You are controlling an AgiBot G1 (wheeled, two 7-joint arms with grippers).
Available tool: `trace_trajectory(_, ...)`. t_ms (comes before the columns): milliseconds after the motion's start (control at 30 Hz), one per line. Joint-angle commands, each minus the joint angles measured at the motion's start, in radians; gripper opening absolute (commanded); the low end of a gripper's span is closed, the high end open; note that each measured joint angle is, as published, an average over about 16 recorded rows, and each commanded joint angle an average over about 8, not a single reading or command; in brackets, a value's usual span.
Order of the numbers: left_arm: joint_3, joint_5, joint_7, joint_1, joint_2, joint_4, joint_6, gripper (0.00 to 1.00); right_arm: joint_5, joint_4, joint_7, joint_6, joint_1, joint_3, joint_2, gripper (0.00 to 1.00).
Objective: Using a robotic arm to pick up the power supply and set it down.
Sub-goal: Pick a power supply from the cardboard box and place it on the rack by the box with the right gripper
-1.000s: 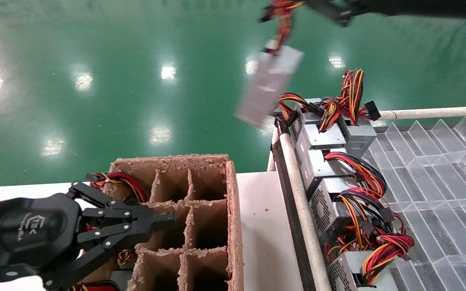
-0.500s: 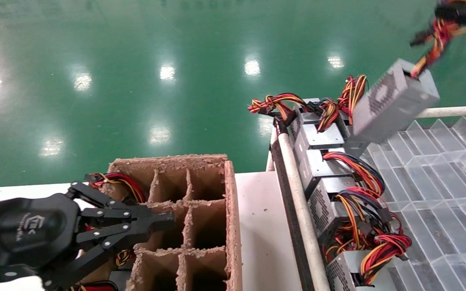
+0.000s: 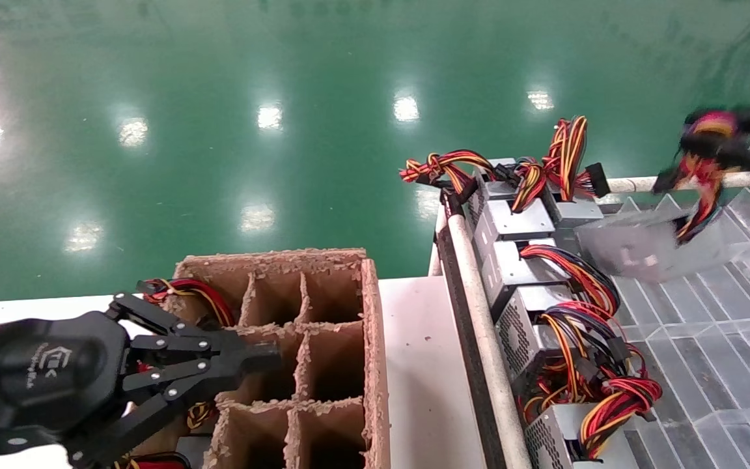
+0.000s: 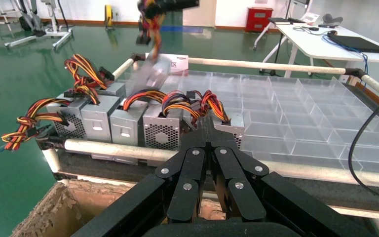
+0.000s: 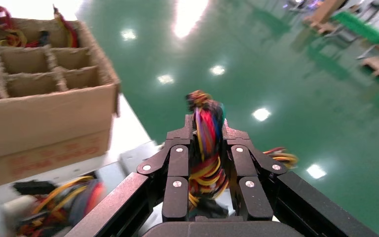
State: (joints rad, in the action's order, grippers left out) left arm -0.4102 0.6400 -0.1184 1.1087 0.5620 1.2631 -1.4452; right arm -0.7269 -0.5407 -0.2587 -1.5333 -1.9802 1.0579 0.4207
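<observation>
The right gripper (image 5: pixel 206 129), clenched on the wire bundle (image 5: pixel 205 148), dangles the grey sheet-metal power supply (image 3: pixel 648 244) above the clear compartment tray's (image 3: pixel 707 312) far edge; setting down remains. The left gripper (image 3: pixel 264 357), closed and empty, waits over the cardboard divider box (image 3: pixel 375 339).

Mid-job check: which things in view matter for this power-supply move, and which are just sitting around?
In play:
- right gripper, shut on the wire bundle
- power supply hanging from it
- clear divided tray

Bystanders:
- left gripper, shut
- cardboard box
- row of supplies
</observation>
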Motion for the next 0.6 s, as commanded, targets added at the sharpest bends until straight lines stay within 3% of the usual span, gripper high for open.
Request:
trace_trajectory(33,0.000,0.000,0.000,0.000,0.000,0.000,0.000,0.00,0.022,-0.059,0.021,0.008,0.035,0.001,-0.020,0.00)
trace_trajectory(333,0.000,0.000,0.000,0.000,0.000,0.000,0.000,0.00,0.045,-0.366,0.148,0.184,0.092,0.007,-0.141,0.00)
trace_trajectory(600,0.000,0.000,0.000,0.000,0.000,0.000,0.000,0.00,0.050,-0.474,0.155,0.317,0.142,0.018,-0.171,0.00)
